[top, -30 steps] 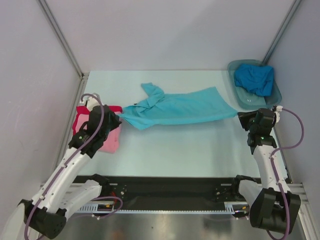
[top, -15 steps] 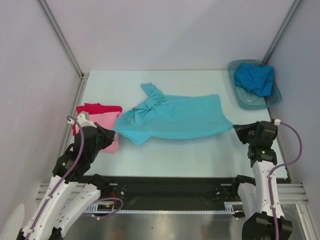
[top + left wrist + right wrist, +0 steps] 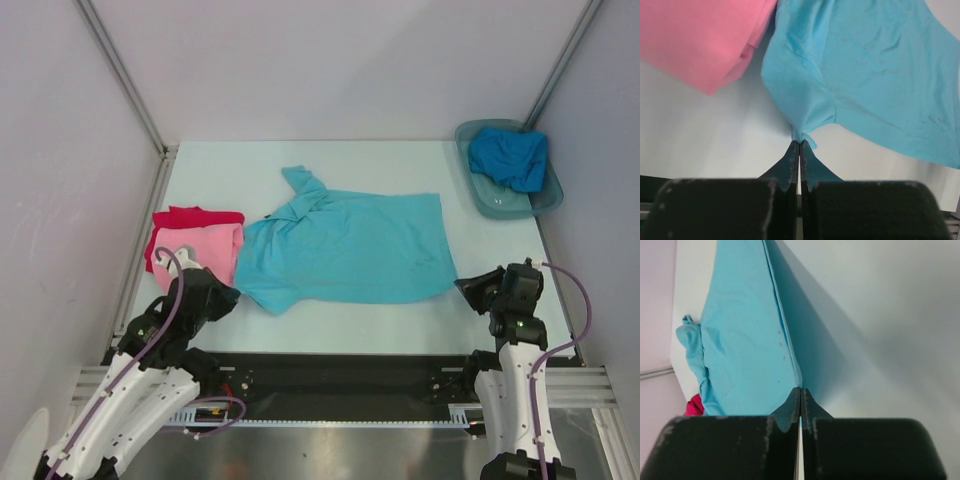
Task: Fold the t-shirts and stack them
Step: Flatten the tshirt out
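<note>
A turquoise t-shirt (image 3: 345, 250) lies stretched across the middle of the table, its collar bunched at the far left. My left gripper (image 3: 233, 293) is shut on its near left corner (image 3: 802, 134). My right gripper (image 3: 462, 283) is shut on the shirt's near right corner (image 3: 799, 384). The turquoise cloth (image 3: 875, 75) rises from the left fingertips, and the hem (image 3: 782, 330) runs away from the right fingertips. A folded pink t-shirt (image 3: 208, 250) lies on a red t-shirt (image 3: 185, 217) at the left. A deeper blue t-shirt (image 3: 510, 157) sits crumpled in the tub.
The grey translucent tub (image 3: 487, 204) stands at the far right corner. The pink fold (image 3: 700, 40) lies just left of the held corner. Side walls and metal frame posts close in the table. A black rail (image 3: 340, 375) runs along the near edge.
Both grippers have pulled back toward the near edge with the turquoise shirt's corners, and the shirt has spread from a narrow band into a wide flat sheet.
</note>
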